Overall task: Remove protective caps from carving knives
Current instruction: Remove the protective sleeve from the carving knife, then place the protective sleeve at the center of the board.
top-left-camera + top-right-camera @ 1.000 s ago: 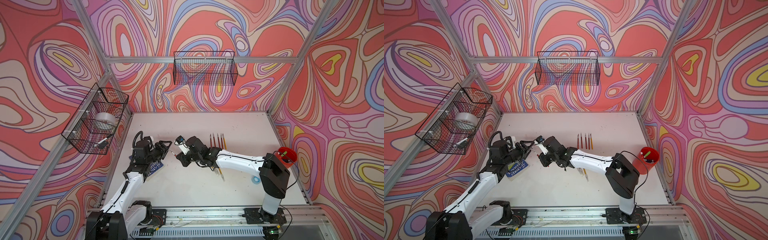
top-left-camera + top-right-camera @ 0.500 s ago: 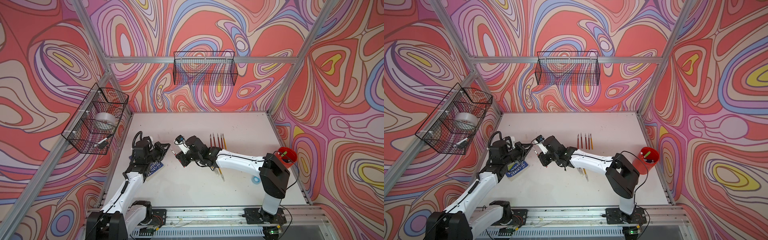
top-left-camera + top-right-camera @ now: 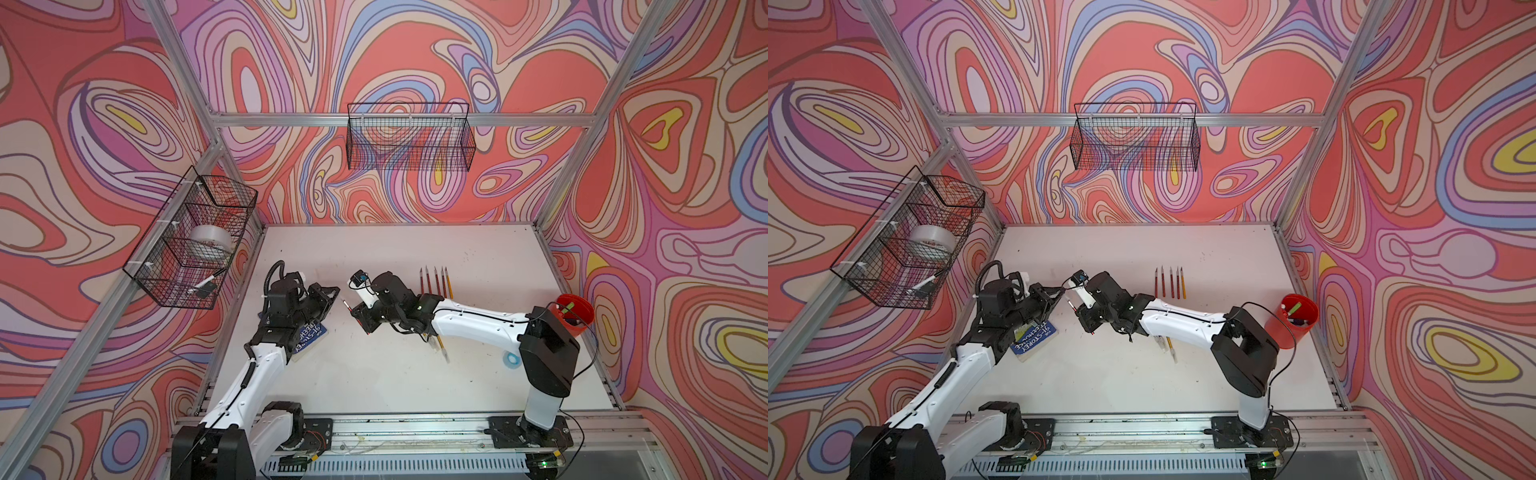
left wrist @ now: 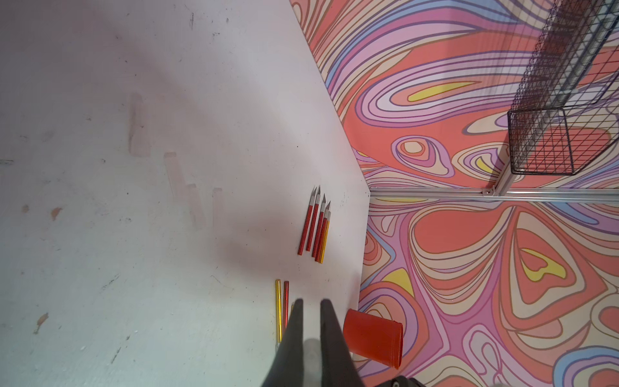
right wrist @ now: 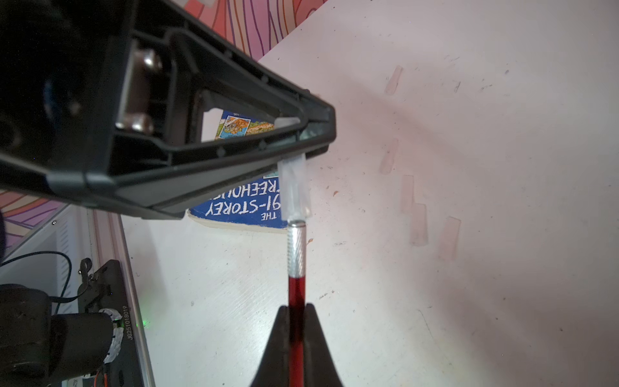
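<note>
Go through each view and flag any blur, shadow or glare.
Right wrist view: the left tool is close to the lens, dark and soft, while the cap and knife are sharp. Left wrist view: its own fingers are blurred, and a broad soft shadow crosses the table. Both top views: even light, no glare, no hard shadows.

Room is offered by bare desk (image 3: pixel 374 386) at lower middle in both top views; the centre is barred by the left claw (image 4: pixel 311 305) and right claw (image 5: pixel 296 310), joined by a knife (image 5: pixel 296 288) and its cap (image 5: pixel 294 191).
</note>
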Robot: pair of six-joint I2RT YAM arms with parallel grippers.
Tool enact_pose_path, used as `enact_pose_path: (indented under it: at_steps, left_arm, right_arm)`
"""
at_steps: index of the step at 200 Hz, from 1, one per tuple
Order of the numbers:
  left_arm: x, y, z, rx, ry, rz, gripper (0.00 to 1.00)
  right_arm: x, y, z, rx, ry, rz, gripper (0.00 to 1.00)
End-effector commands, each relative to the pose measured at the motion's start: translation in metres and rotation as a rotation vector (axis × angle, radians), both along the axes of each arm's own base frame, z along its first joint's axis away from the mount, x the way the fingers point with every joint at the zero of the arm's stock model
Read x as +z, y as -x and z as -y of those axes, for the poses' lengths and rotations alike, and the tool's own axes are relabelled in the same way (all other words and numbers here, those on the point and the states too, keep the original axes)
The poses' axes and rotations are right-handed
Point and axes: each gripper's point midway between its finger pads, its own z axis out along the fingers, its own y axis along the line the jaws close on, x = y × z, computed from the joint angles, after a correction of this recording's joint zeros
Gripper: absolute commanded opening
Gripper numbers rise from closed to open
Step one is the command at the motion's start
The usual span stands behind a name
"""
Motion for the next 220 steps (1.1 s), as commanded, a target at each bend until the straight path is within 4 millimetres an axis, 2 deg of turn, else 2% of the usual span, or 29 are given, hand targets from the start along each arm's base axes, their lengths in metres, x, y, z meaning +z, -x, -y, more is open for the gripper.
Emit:
enact_pose_path:
  at_steps: [1, 32, 66, 105, 150, 185, 220]
  left_arm:
    - [0.010, -0.001, 0.000, -0.018, -0.025, 0.013, 0.05]
    - [0.006, -0.001, 0.000, -0.041, -0.067, -0.009, 0.05]
    - [-0.014, 0.002, -0.001, -0.068, -0.124, -0.070, 0.05]
    - [-0.023, 0.003, -0.006, -0.072, -0.180, -0.094, 0.05]
    - [-0.018, -0.004, -0.025, -0.025, -0.305, -0.098, 0.05]
    - [-0.027, -0.005, -0.042, 0.006, -0.379, -0.159, 0.04]
    - [-0.049, 0.000, -0.066, 0.048, -0.510, -0.310, 0.04]
  right_arm:
    - [-0.013, 0.006, 0.003, 0.005, 0.026, -0.017, 0.00]
    - [-0.015, 0.008, 0.009, 0.005, 0.045, -0.013, 0.00]
    - [-0.016, 0.010, 0.016, 0.002, 0.060, -0.008, 0.00]
    - [-0.028, 0.014, 0.022, 0.003, 0.091, -0.024, 0.00]
    - [-0.036, 0.018, 0.030, -0.004, 0.118, -0.036, 0.00]
    - [-0.037, 0.018, 0.034, -0.015, 0.119, -0.031, 0.00]
    - [-0.044, 0.012, 0.042, -0.058, 0.154, -0.014, 0.00]
